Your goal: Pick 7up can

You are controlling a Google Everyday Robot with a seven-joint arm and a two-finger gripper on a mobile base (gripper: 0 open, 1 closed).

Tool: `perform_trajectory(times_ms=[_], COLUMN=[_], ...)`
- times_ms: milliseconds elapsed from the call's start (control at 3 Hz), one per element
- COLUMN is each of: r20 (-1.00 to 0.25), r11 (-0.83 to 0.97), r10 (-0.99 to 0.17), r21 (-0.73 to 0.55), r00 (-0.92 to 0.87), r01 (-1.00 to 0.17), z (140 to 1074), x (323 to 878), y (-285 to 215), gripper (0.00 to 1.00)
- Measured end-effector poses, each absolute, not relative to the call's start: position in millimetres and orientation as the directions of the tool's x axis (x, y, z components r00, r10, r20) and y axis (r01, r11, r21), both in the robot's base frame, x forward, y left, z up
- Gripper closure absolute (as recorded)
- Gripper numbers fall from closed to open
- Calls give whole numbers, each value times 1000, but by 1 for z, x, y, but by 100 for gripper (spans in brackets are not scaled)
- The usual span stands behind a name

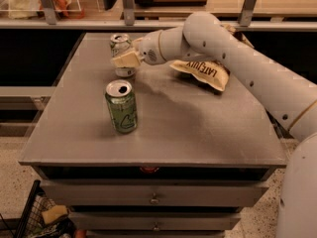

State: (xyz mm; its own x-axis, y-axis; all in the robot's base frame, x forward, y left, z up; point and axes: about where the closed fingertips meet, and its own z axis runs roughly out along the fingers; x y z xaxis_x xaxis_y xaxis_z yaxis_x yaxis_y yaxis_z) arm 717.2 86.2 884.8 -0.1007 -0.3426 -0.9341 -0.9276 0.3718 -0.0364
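The hand (pixel 125 59) sits against the 7up can (pixel 120 42), which stands far left on the table (pixel 198 123) behind the green can (pixel 121 108); the reach looks done, a clamp I cannot tell, and the lift is not yet made.

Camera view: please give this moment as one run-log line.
gripper: at 7up can, far side of table | 7up can: upright on table, not lifted | green can: upright, nearer, untouched | snack bag: partly behind arm

The arm (pixel 237 58) reaches leftward from the right (elbow raised, wrist dipping), its gripper (pixel 126 59) low, far left.
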Motion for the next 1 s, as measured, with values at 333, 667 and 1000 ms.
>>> perform_trajectory(times_ms=[333,667,1000], r20=[-931,-925,-920], r11=[385,401,406], r10=[-358,-380,-392], r21=[-77,-149,-198], r00=[-72,-16,26], r01=[-920,-904,-892], z=[901,931,954], x=[719,723,727], y=[76,61,51], gripper=[88,100,100])
